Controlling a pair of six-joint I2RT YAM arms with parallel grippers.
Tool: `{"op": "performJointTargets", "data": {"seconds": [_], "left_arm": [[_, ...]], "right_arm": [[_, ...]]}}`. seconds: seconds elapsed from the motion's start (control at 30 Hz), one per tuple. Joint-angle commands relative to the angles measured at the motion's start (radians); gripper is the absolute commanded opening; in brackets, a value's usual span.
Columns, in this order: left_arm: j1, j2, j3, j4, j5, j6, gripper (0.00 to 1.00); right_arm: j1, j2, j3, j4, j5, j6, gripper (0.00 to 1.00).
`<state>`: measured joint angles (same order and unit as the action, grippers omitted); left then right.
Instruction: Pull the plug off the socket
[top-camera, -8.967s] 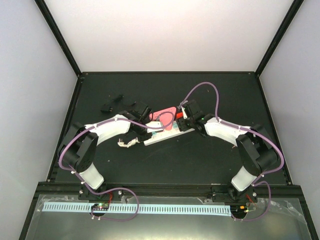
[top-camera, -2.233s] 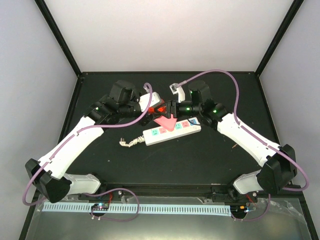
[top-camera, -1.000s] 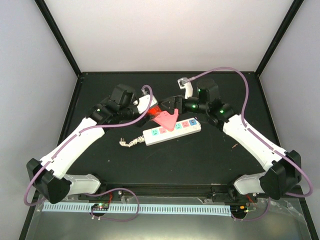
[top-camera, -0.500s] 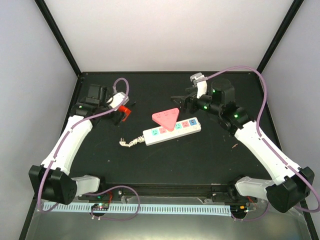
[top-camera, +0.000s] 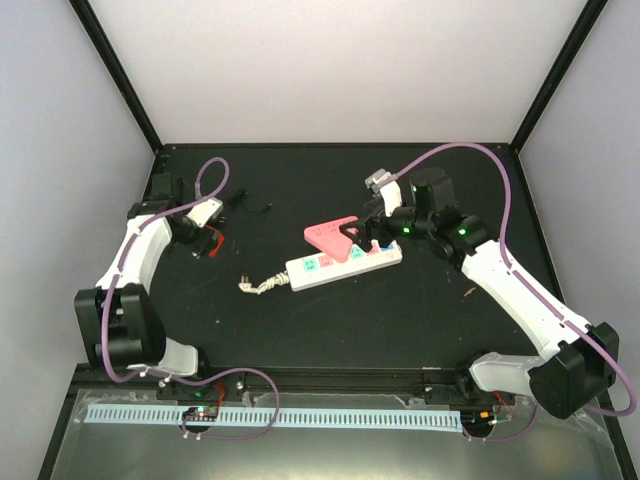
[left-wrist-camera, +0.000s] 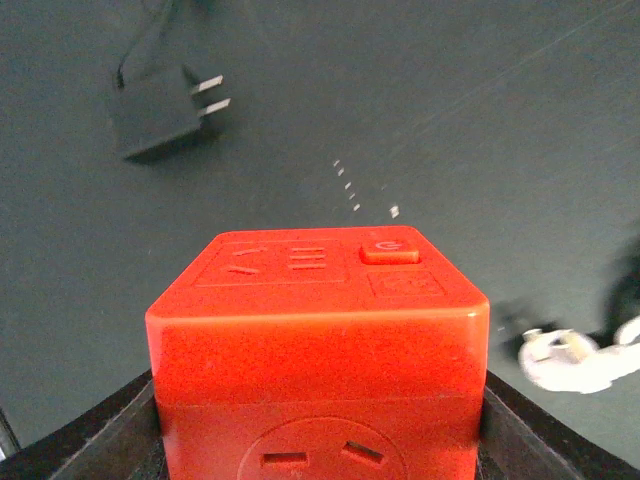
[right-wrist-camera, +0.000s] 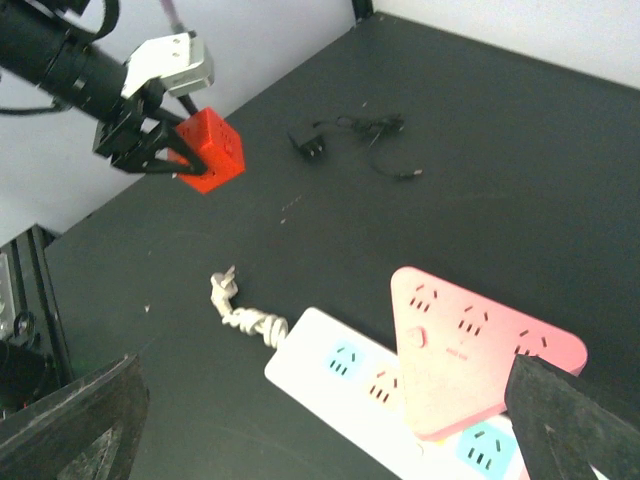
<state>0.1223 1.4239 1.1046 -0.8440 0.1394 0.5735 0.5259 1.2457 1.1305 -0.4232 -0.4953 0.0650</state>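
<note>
- Red is the cube plug (left-wrist-camera: 315, 330), which we see clamped between the fingers (left-wrist-camera: 95, 440) of the left gripper (top-camera: 207, 242), at the left of the top view and well apart from the socket (top-camera: 345, 262)
- White, the socket lies slanted on the black table (top-camera: 400, 330) at the centre of the top view, with its bundled cord and plug at its left end
- A pink triangular adapter (right-wrist-camera: 470, 350) sits on top of the socket, covering part of its pastel outlet row; we cannot tell whether it is plugged in
- The right gripper (top-camera: 352, 238) hovers just beside the pink triangular adapter with its jaws spread wide, holding nothing; its fingers (right-wrist-camera: 70, 420) show at the lower corners of its wrist view
- A black plug (left-wrist-camera: 160, 110) with a thin cable lies on the table in the upper left of the left wrist view
</note>
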Motion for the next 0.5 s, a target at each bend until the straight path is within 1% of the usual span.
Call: {"op": "performJointTargets", "data": {"seconds": [0.0,0.2,0.47], "left_arm": [[0.053,0.061,0.009,0.042,-0.024,0.059,0.3],[0.08,0.164,0.037,0.047,-0.056,0.073,0.3],[0.08,0.233,0.066,0.059,-0.081,0.054,0.31]], "right_arm": [[-0.004,-0.009,-0.035,-0.053,-0.054,-0.063,1.0],[-0.004,-0.012,-0.052,-0.054,-0.048,-0.068,1.0],[-0.004,0.007,-0.046,-0.051,-0.07,-0.057,1.0]]}}
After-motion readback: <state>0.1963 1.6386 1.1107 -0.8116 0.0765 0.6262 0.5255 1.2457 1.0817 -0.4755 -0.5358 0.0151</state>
